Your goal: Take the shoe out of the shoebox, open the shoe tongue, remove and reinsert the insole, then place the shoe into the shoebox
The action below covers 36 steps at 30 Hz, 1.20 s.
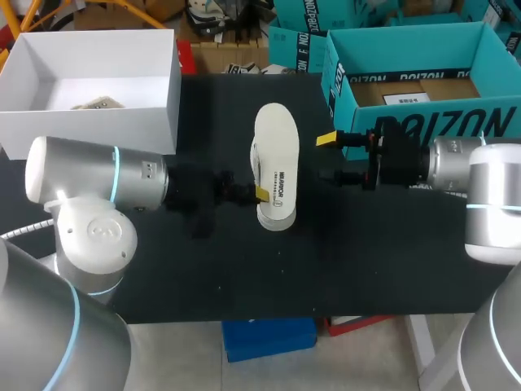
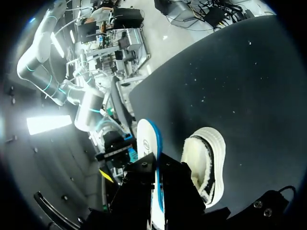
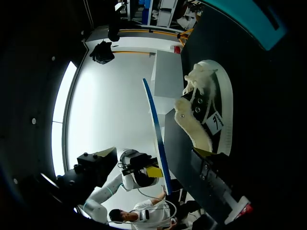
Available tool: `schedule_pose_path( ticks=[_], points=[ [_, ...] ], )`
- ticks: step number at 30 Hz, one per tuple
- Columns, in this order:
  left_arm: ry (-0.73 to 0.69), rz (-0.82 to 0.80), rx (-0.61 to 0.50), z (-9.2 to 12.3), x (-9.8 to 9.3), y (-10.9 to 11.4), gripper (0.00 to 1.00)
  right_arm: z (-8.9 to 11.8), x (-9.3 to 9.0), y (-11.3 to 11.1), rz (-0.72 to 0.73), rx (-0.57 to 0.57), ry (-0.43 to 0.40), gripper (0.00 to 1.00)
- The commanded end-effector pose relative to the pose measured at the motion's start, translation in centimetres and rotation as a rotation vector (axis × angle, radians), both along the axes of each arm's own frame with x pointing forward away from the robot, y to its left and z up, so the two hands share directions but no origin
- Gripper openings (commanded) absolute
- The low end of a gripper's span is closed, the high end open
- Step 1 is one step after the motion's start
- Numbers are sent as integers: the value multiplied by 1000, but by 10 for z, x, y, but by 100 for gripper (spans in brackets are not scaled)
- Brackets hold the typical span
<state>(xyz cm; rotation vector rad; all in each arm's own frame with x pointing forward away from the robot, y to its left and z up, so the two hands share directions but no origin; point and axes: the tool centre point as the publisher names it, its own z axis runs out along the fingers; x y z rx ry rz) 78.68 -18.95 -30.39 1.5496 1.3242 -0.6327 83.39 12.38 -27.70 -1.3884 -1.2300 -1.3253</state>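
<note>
**Insole free of the shoe and held in my left hand; shoe on the worktop between both hands**

The insole (image 2: 149, 143) is a thin white sheet with a blue edge. It is held roughly flat in the air, clear of the shoe. My left hand (image 2: 156, 165) is closed on one end of it, with a finger on each face.

I judge the insole very light and bendy. Gripped at one end only, its free end may droop or twist, so a hold nearer the middle of its length would steer it better into the opening.

The shoe (image 1: 277, 163) rests on the black worktop (image 1: 366, 261), beneath the insole and between the two hands. It has a dark upper, a pale rubber sole and a fleecy lining, and its laces are loose and its tongue is drawn back. I expect it to be light, with a soft upper over a stiff sole. The lining will likely drag on the insole as it goes in.

The firmest places to take hold look like the sole rim or the heel collar, not the tongue or laces.

My right hand (image 1: 328, 157) hangs just beside the shoe, fingers well apart and holding nothing. It is well placed to steady the shoe.

The white shoebox (image 1: 89, 122) stands open at the far left corner, well apart from the shoe. A teal box (image 1: 423, 122) sits behind my right arm.
</note>
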Motion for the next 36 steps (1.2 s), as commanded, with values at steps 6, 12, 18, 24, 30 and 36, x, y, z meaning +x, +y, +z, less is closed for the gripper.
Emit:
schedule_pose_path(
  ticks=[6,12,18,24,30,36],
  points=[
    [-14,26,-10,6,-19,20,0,0,0,1,-2,-1,1,100],
    [-15,26,-5,8,-19,22,0,0,0,1,-2,-1,1,100],
    [-15,26,-5,8,-19,22,0,0,0,1,-2,-1,1,100],
    [-15,26,-5,8,-19,22,0,2,14,3,10,-44,-37,100],
    [-15,26,-5,8,-19,22,0,2,26,23,84,-32,-108,100],
    [-15,26,-5,8,-19,22,0,-3,21,41,183,-17,-228,100]
  ],
)
